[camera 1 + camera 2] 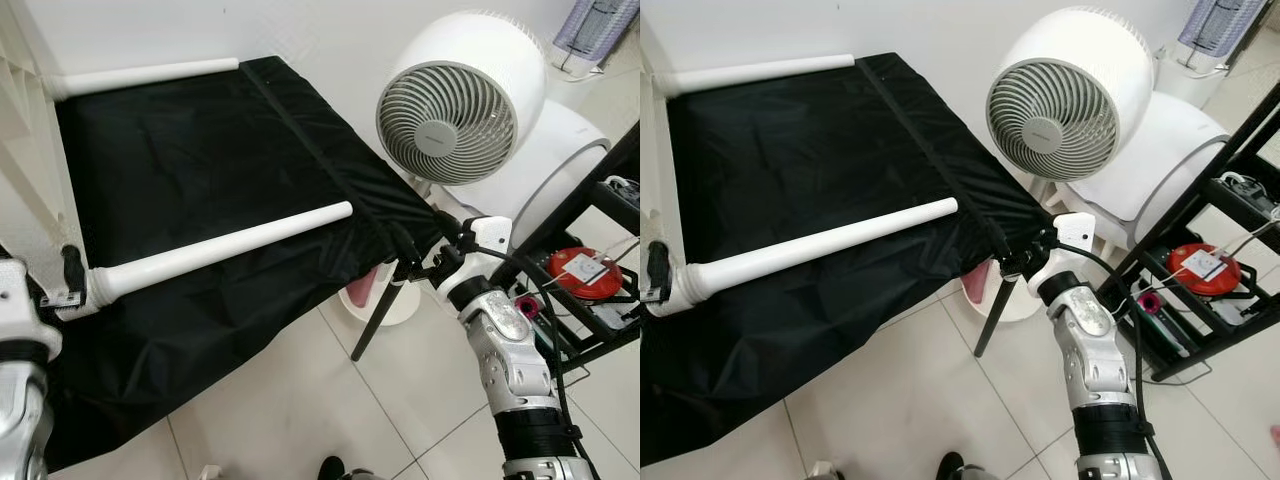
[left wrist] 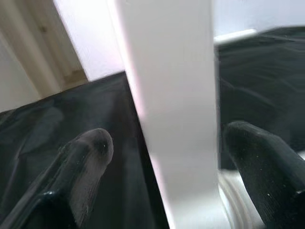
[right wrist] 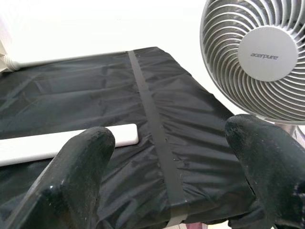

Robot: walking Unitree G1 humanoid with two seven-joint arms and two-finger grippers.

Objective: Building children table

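Left gripper (image 2: 162, 157) sits at the robot's far left with its two black fingers (image 2: 88, 162) spread apart, straddling a white panel (image 2: 167, 119) of the children's table without visibly pressing on it; the pads appear to stand off from the panel on both sides, so it looks open and holding nothing. Just beside it, a white table leg (image 1: 215, 250) juts out of the upright white tabletop (image 1: 25, 180) and lies across a black fabric cover (image 1: 200, 160), with a second white leg (image 1: 150, 75) beyond it, along the cover's far edge near the wall. Farther right, the right gripper (image 1: 1025, 258) reaches the cover's near corner, where a black strip (image 3: 159, 143) runs down the fabric; in its wrist view the fingers (image 3: 81, 176) stand wide apart with the cloth between and beneath them, gripping nothing. Behind this gripper stands a white round fan (image 1: 462, 95), and to its right a black rack (image 1: 585, 250) holds a red disc-shaped item (image 1: 583, 272).
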